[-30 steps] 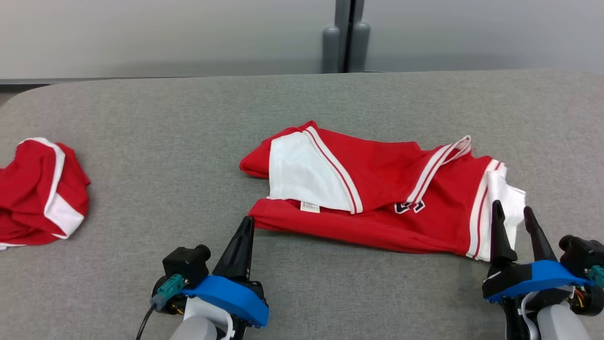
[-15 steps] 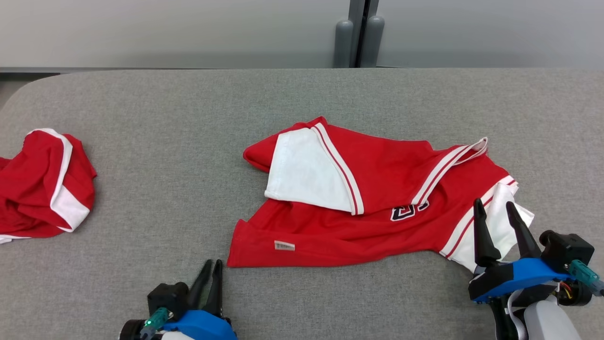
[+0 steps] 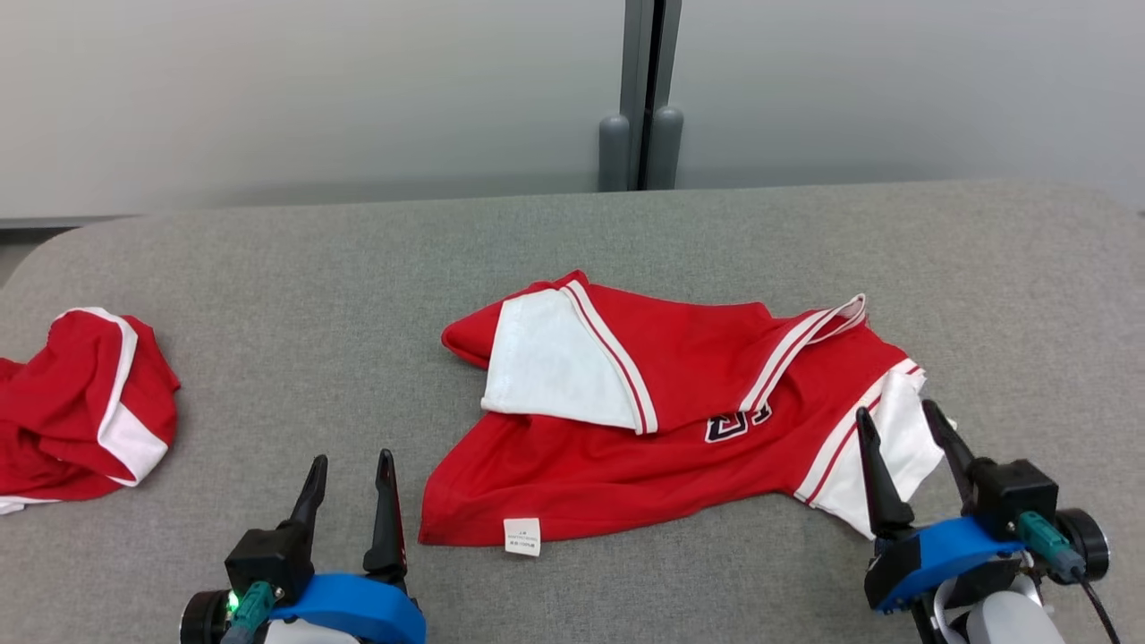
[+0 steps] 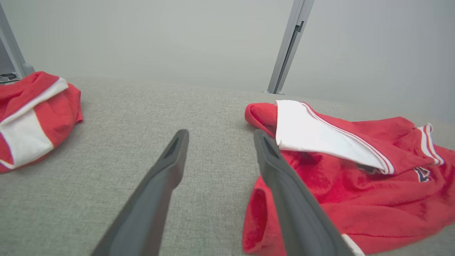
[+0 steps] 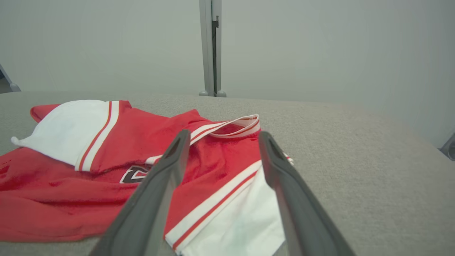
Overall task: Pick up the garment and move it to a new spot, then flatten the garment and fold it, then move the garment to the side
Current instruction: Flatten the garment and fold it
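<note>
Head view: the red jersey (image 3: 680,429) lies half-spread mid-table (image 3: 268,295), long way running 9 to 3 o'clock, with a white flap (image 3: 555,367) flipped over the chest. My guess is it's parked in the middle so each hand can reach an end for flattening.

The hem corner with the care label (image 3: 522,535) points toward 7 o'clock, just beside the left hand (image 3: 351,458). Its fingers are spread wide over bare table, holding nothing.

The right hand (image 3: 896,411) at 5 o'clock is spread too, fingers straddling the white end panel (image 3: 905,447). Nothing's pinched, and the tips hover clear of the cloth.

A second red garment (image 3: 80,402) sits bunched at 9 o'clock, well apart.
</note>
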